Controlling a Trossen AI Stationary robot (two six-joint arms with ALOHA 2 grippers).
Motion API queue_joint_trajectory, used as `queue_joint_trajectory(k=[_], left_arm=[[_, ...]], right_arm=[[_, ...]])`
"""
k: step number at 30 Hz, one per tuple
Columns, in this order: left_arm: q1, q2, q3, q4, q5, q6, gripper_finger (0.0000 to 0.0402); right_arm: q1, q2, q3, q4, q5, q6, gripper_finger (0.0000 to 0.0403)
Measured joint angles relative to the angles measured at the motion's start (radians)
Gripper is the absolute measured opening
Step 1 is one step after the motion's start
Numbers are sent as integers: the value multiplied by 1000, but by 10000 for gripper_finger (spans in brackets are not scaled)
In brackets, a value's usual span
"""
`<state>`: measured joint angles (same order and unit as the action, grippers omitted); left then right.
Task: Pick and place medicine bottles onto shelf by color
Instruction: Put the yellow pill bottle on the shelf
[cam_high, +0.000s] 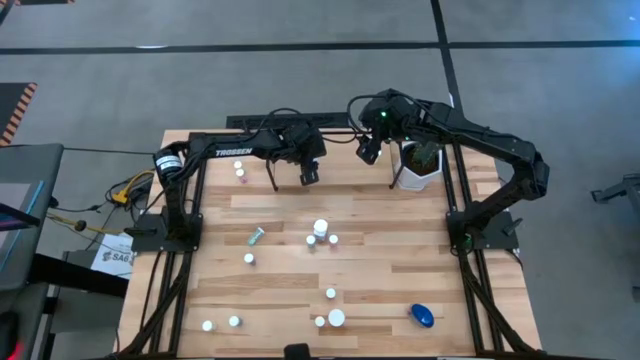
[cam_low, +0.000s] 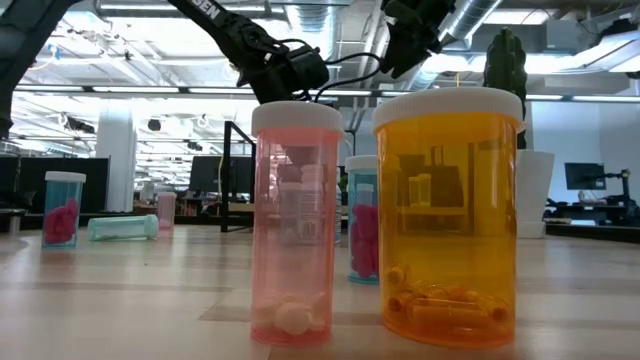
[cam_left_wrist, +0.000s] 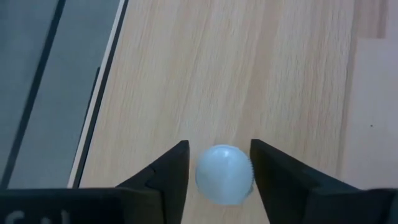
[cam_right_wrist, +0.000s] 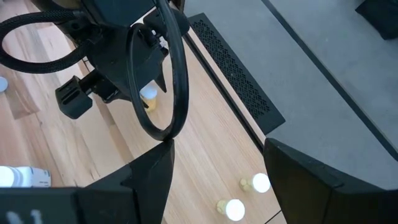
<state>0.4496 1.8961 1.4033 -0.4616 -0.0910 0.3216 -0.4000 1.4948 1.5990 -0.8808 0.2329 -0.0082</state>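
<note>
My left gripper (cam_high: 310, 172) is over the shelf's light wood board (cam_left_wrist: 249, 74) at the table's far side. It is closing on a small bottle with a white cap (cam_left_wrist: 224, 175) and a yellowish body (cam_right_wrist: 149, 102). My right gripper (cam_high: 368, 150) hangs open and empty beside it, near the plant pot. Two more white-capped yellow bottles (cam_right_wrist: 255, 183) stand on the wood near the far edge. Several small bottles stand on the table, among them a white one (cam_high: 320, 230), a pink one (cam_low: 295, 220) and an orange one (cam_low: 450, 215). A teal one (cam_high: 256, 236) and a blue one (cam_high: 422, 316) lie on their sides. My left gripper is closing on the bottle at its white cap (cam_left_wrist: 214, 155) between its two fingers (cam_left_wrist: 177, 171). The fingers come from above and point down. The bottle is upright, and its yellowish body shows below the fingers in the right wrist view. I cannot tell whether its bottom rests on the board.
A white pot with a green plant (cam_high: 418, 165) stands at the far right, close to my right gripper. A black perforated strip (cam_right_wrist: 236, 68) lies beyond the table's far edge. The black arm mounts (cam_high: 165, 230) stand at both sides of the table.
</note>
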Motion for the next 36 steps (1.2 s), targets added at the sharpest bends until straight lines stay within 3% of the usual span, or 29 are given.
queue_joint_trajectory(k=[8,22,36], left_arm=[[33,0,0,0,-1,-9,146],[199,1,9,3,5,30,146],[230,1,10,4,-4,56,146]], right_arm=[[0,0,0,3,0,0,270],[0,0,0,1,0,0,270],[0,0,0,0,0,0,270]])
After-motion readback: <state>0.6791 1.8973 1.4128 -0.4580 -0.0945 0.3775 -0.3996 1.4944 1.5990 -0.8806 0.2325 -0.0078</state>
